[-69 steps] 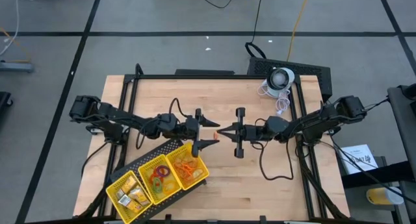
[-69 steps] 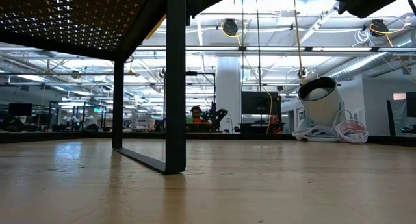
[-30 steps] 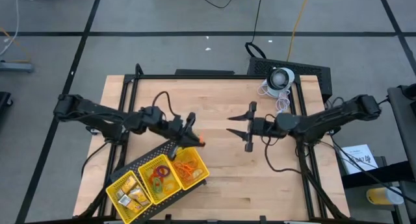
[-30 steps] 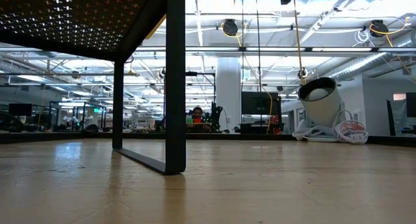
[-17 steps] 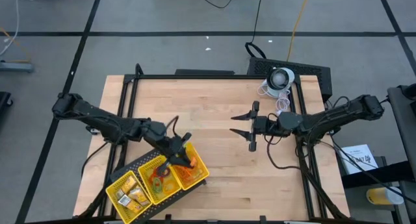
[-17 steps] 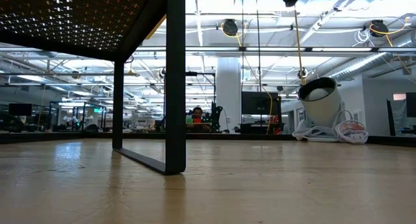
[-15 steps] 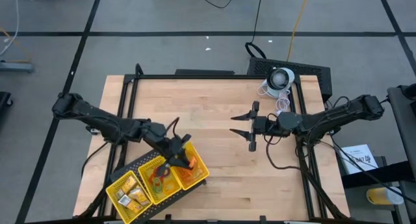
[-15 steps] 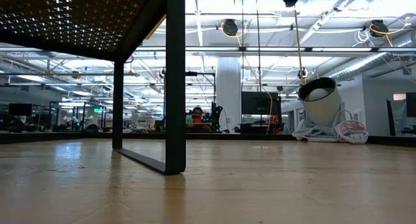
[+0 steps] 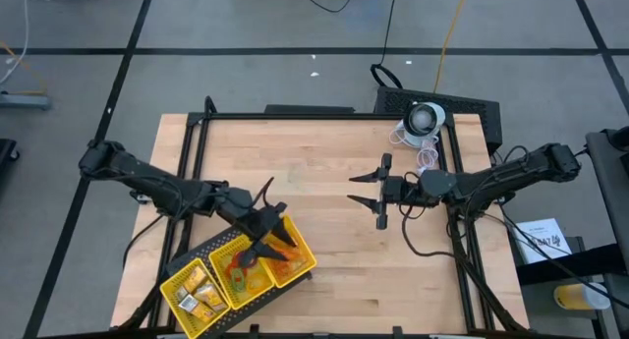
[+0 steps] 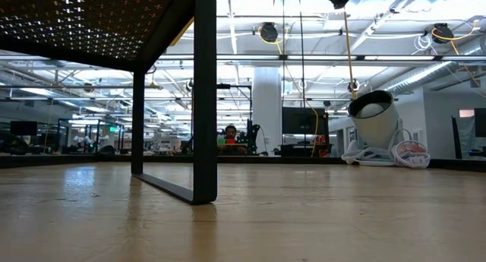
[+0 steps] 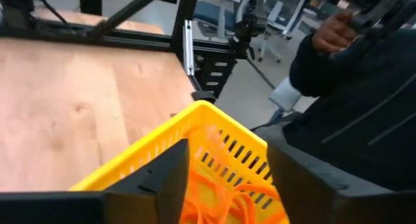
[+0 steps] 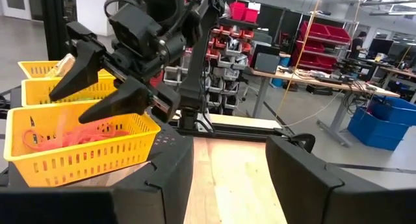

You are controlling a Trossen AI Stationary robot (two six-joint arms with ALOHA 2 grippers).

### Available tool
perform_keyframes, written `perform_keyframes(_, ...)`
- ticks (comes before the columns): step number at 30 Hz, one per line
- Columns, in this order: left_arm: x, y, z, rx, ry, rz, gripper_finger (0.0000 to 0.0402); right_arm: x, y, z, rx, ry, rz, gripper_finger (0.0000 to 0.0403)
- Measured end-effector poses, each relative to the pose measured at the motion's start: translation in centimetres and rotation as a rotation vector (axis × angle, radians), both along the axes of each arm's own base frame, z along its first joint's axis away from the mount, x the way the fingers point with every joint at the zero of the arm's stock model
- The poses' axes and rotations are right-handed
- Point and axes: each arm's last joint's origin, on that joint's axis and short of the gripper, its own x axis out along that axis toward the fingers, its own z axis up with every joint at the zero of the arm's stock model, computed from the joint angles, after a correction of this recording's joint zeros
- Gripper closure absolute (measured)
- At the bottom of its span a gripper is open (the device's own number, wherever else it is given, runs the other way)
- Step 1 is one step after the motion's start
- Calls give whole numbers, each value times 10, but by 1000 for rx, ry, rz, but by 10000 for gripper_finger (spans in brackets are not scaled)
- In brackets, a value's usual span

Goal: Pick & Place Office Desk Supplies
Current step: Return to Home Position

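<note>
The yellow three-compartment tray sits at the table's near left on a black perforated stand. One end compartment holds yellow-gold pieces. The middle one holds small coloured rings, and the end toward the table's middle holds orange rubber bands. My left gripper hangs open just above the rubber-band compartment, its fingers slanting down, nothing between them. My right gripper stands open over the table's middle right, pointing toward the tray, and is empty.
A white domed lamp with a coiled cable stands at the far right corner. A black frame borders the table, and one post of the stand rises from the wood. A person in a dark sleeve stands beyond the table. Bare wood lies between the grippers.
My left gripper has gone from the table's middle toward the near left, down over the tray's rubber-band compartment, and has opened there. The small orange piece at its fingertips a second ago no longer shows. My right gripper has drawn back slightly toward the right edge.
</note>
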Motion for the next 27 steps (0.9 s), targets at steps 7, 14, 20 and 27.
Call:
perform_keyframes(7,-8,12,10,-121,61,-76,128,0,0,0,53,-6,1,222)
perform_keyframes(14,-51,33,49,-85,-103,-107,111,-4,-1,-3,-4,54,-2,218)
perform_keyframes(20,-111,53,74,-6,-217,-72,116,-28,-6,12,-11,37,-1,220)
perform_keyframes(27,-164,68,63,233,-242,52,117,-70,-18,12,-6,148,-82,216)
